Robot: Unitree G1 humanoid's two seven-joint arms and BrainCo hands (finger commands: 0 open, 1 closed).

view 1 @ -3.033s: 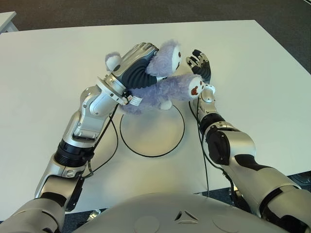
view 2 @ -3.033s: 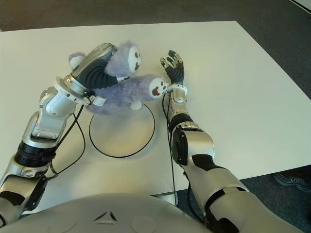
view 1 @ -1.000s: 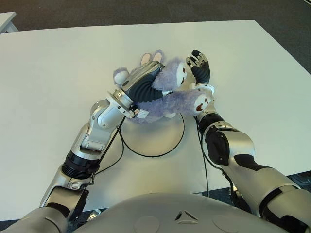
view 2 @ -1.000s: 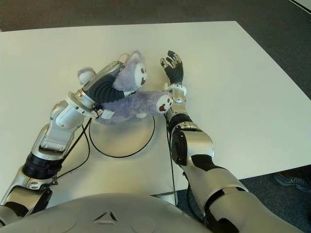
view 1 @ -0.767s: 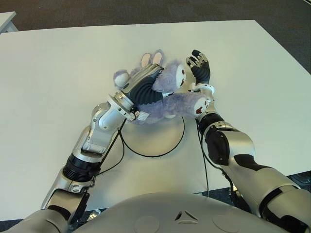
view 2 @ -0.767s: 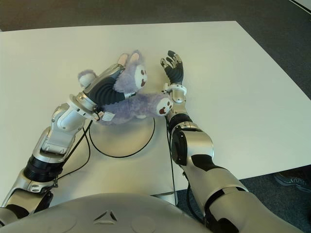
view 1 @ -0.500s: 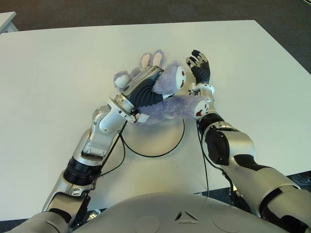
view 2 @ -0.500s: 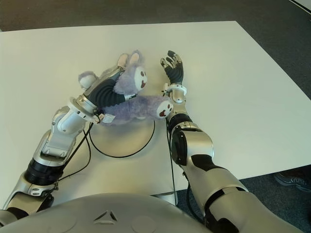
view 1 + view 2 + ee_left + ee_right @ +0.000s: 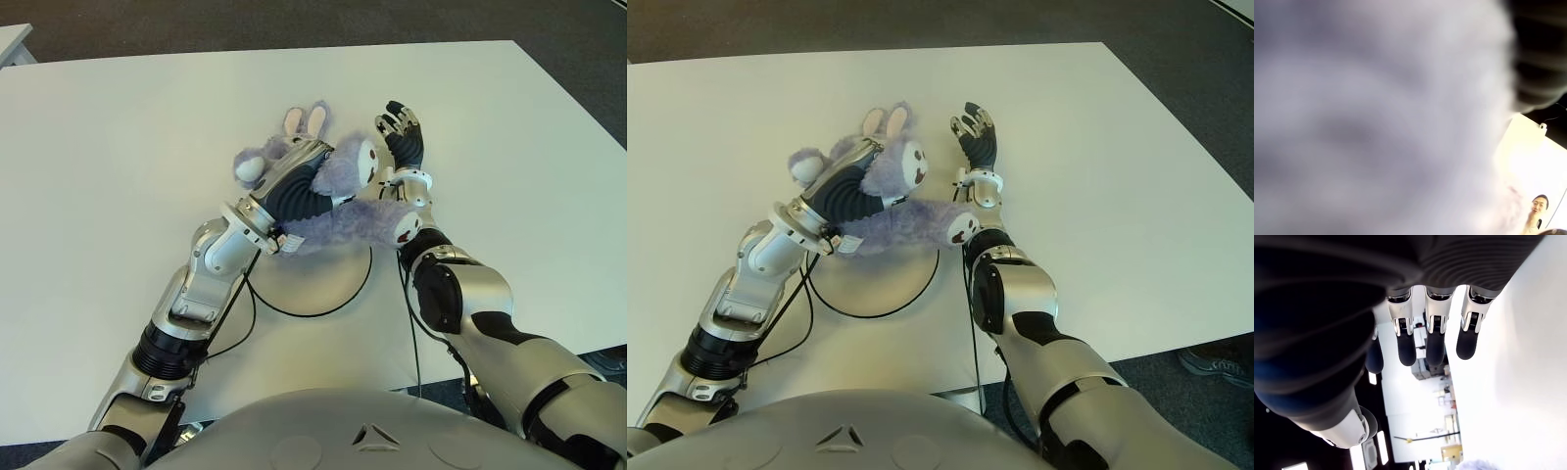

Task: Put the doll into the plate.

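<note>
A fluffy purple rabbit doll [image 9: 338, 211] with pink-lined ears is gripped around its body by my left hand [image 9: 294, 181]. It hangs low over the far rim of the plate [image 9: 313, 284], a flat white disc with a black edge. One doll leg stretches right, its paw [image 9: 960, 227] close to my right wrist. Purple fur [image 9: 1376, 122] fills the left wrist view. My right hand [image 9: 402, 137] shows just right of the doll's head, fingers [image 9: 1432, 340] straight and holding nothing.
The white table [image 9: 118, 147] extends widely to the left and far side, its edges bordered by dark floor. A black cable [image 9: 235, 313] loops beside the plate under my left forearm. A person [image 9: 1537, 208] appears far off in the left wrist view.
My left hand has lowered and carried the doll back toward me and down toward the plate's far rim, tilting it flatter. The right hand has stayed still.
</note>
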